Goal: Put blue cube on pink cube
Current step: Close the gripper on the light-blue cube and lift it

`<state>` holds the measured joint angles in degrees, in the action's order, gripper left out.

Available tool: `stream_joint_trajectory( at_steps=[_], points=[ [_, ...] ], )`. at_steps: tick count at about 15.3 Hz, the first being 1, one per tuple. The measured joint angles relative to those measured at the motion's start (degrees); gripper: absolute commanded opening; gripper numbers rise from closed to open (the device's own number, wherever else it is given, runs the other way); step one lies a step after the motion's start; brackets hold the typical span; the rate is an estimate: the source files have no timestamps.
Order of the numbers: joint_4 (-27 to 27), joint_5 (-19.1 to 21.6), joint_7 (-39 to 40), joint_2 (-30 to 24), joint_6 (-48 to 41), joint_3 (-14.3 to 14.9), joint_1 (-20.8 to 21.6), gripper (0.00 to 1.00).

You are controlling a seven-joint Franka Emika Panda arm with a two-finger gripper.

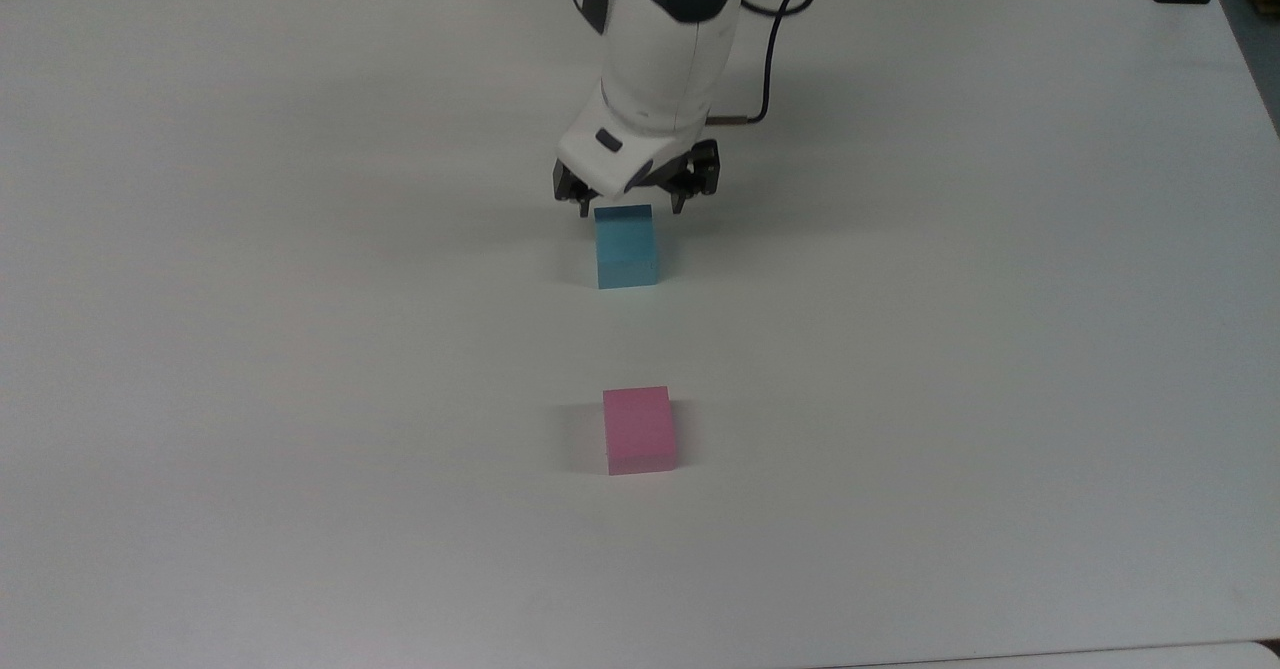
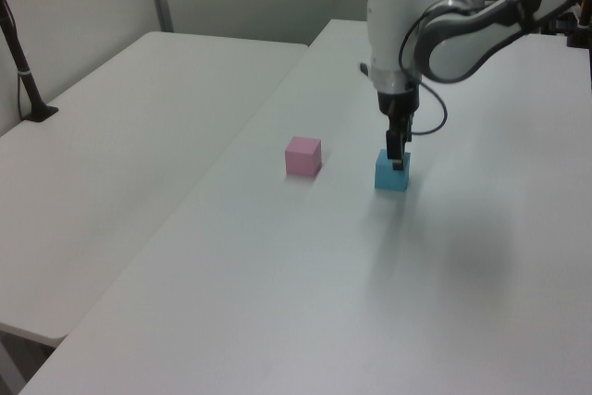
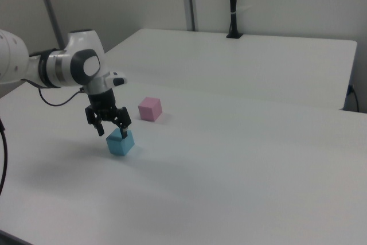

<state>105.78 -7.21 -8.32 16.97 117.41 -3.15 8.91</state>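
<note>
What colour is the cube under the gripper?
Light blue matte cube, plain faces; the top view shows it best.

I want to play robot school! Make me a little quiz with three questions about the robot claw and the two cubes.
1. True or false: the blue cube is already sitting on top of the pink cube.
2. Which cube is the claw closest to?
A) the pink cube
B) the blue cube
C) neither one, it is far from both
3. Fill in the missing word: both cubes rest on the white ____.

Key
1. False. The two cubes sit apart on the table.
2. B. The open claw hangs just above the blue cube, with a finger on either side.
3. table
</note>
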Motion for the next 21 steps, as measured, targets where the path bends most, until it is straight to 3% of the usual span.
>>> stream_joint_trajectory(
  at_steps=[3, 4, 6, 8, 16, 21],
  points=[
    [-0.03, -0.37, -0.21, 2.82, 2.84, 0.07, -0.01, 1.0],
    [-0.06, -0.85, -0.93, 3.51, 4.03, 0.08, -0.01, 0.94],
    [-0.08, -1.6, -1.78, 4.19, 4.75, 0.09, -0.13, 0.61],
    [-0.13, -1.71, -3.07, 4.44, 4.78, 0.09, -0.22, 0.48],
    [-2.27, -1.75, -4.07, 3.42, 4.6, 0.05, -0.15, 0.46],
    [-8.57, 1.44, -1.45, -2.91, -6.83, 0.07, -0.12, 0.47]
  ],
)
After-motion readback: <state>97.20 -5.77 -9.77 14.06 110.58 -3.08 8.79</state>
